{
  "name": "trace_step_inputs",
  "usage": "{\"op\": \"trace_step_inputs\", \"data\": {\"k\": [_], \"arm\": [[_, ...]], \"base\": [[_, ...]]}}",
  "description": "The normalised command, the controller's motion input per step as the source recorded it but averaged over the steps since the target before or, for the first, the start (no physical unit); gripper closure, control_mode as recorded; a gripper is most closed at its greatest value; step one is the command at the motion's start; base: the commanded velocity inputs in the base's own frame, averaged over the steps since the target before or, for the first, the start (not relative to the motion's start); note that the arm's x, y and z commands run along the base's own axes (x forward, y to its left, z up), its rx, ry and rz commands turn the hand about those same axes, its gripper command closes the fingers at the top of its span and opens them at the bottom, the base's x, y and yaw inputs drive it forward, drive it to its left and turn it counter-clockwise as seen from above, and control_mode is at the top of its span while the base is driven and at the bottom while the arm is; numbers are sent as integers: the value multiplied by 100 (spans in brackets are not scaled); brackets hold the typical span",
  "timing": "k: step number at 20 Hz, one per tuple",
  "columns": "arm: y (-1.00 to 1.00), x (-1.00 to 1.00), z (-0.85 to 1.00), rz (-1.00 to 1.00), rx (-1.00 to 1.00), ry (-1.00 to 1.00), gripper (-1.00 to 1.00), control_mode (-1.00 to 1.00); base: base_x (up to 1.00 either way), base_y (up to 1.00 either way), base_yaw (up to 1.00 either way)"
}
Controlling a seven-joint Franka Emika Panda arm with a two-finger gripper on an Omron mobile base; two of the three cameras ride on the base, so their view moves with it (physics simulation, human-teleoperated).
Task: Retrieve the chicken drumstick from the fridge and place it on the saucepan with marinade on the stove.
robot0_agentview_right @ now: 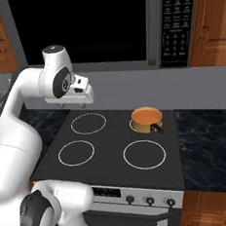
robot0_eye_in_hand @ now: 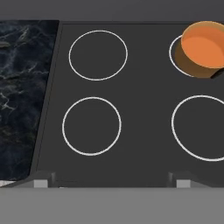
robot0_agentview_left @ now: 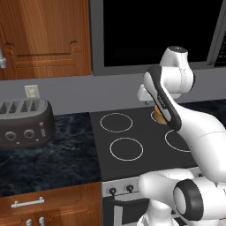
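Overhead, the tool (robot0_eye_in_hand: pixel 112 183) hangs wide open, empty, above the stove (robot0_eye_in_hand: pixel 144 87); saucepan (robot0_eye_in_hand: pixel 204 48) sits far-right.

Tan-orange saucepan (robot0_agentview_right: pixel 147 119) upright on black stove (robot0_agentview_right: pixel 113 149) back right burner ring, orange inside

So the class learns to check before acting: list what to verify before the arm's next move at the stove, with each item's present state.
1. Saucepan upright on the stove's back right burner: ok.
2. Pincer open, nothing between its tips: ok.
3. Pincer over the saucepan: not ok, it hangs left of it.
4. Chicken drumstick in the saucepan: no.
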Motion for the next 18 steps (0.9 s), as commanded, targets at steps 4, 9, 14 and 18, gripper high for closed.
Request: {"op": "trace_step_inputs", "data": {"k": [4, 9, 14, 18], "arm": [[0, 0, 0, 0, 0, 0, -100, -100], [0, -1, 0, 0, 0, 0, -100, -100], [0, -4, 0, 0, 0, 0, -100, 100], [0, 0, 0, 0, 0, 0, -100, 100]], "base": [[0, 0, 0], [0, 0, 0], [-41, 0, 11], [-51, -2, 26]]}}
